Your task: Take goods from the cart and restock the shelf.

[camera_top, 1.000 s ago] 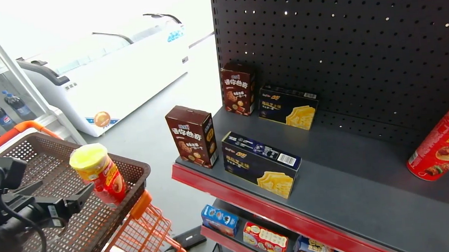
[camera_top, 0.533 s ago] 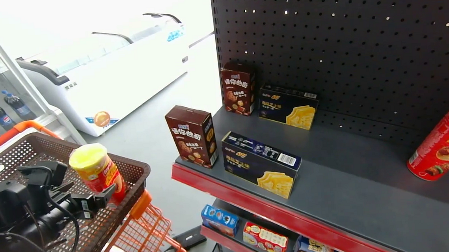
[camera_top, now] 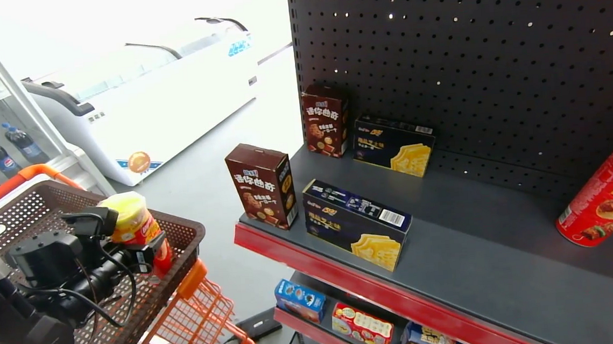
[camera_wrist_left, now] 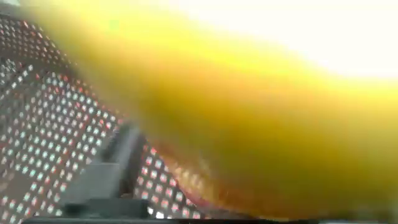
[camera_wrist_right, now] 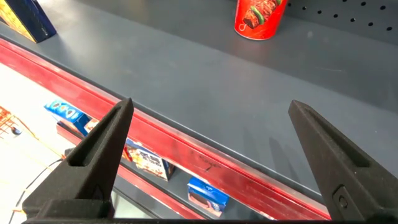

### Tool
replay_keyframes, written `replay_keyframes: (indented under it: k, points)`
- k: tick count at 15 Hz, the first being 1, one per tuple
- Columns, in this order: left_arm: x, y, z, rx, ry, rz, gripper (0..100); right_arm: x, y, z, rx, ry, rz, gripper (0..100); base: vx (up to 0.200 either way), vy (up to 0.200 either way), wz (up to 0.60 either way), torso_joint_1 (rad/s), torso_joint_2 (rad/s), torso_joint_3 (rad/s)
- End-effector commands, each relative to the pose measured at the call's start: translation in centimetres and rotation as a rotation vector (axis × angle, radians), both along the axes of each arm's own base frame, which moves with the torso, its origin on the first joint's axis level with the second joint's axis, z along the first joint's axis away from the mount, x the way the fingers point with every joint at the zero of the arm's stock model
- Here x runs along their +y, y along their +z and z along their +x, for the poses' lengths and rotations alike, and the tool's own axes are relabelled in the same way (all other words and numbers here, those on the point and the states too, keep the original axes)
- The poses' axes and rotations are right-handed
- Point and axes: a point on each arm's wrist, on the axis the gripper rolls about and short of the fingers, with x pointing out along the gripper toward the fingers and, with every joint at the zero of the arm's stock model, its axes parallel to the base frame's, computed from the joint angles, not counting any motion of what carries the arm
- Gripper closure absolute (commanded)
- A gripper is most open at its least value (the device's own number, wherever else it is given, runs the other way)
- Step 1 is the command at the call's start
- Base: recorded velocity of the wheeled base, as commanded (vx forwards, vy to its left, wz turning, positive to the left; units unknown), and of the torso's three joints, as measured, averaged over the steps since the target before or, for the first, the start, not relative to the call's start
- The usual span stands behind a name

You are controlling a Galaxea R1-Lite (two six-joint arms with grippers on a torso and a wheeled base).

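One second on: left fingers (camera_top: 150,251) newly around chip can (camera_top: 136,227), grip unclear; right fingers (camera_wrist_right: 99,155) wide apart.

Hard light washes out the upper left of the head view, glaring off the white chest freezer (camera_top: 161,96), while bright pinpoints pierce the black perforated back panel (camera_top: 465,47). Close against the left wrist lens, the yellow-lidded red crisp can (camera_wrist_left: 249,124) is an unfocused smear.

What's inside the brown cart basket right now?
One chip can with a yellow lid stands in the basket, the left gripper at it. The arm hides much of the floor; other goods can't be ruled out.
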Motion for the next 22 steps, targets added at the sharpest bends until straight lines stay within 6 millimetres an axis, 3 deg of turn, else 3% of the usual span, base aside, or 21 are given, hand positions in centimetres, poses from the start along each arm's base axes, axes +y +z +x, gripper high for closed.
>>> replay_keyframes:
  k: [1,6,10,16,19,21,22]
  points:
    - [-0.1,-0.3,0.9,-0.010,-0.008,0.000,100,0.0,0.0,0.0,0.001,-0.001,-0.001,0,0.000,0.000,0.00,0.000,0.00,0.000]
    - [-1.0,0.0,0.9,-0.022,-0.032,-0.004,100,0.0,0.0,0.0,0.001,-0.001,-0.001,0,0.000,0.000,0.00,0.000,0.00,0.000]
    - [-1.0,3.0,0.7,-0.134,-0.036,0.020,100,0.0,0.0,0.0,0.001,-0.001,-0.001,0,0.000,0.000,0.00,0.000,0.00,0.000]
    - [-2.1,10.3,-2.4,-0.289,-0.074,0.042,100,0.0,0.0,0.0,0.001,-0.001,-0.001,0,0.000,0.000,0.00,0.000,0.00,0.000]
    - [-3.9,11.8,-3.5,-0.328,-0.133,0.037,100,0.0,0.0,0.0,0.002,-0.001,-0.001,0,0.000,0.000,0.00,0.000,0.00,0.000]
    - [-4.1,11.7,-3.9,-0.312,-0.149,0.039,100,0.0,0.0,0.0,0.002,-0.001,-0.001,0,0.000,0.000,0.00,0.000,0.00,0.000]
    - [-5.8,11.6,-6.3,-0.299,-0.273,0.010,100,0.0,0.0,0.0,0.001,-0.001,-0.001,0,0.000,0.000,0.00,0.000,0.00,0.000]
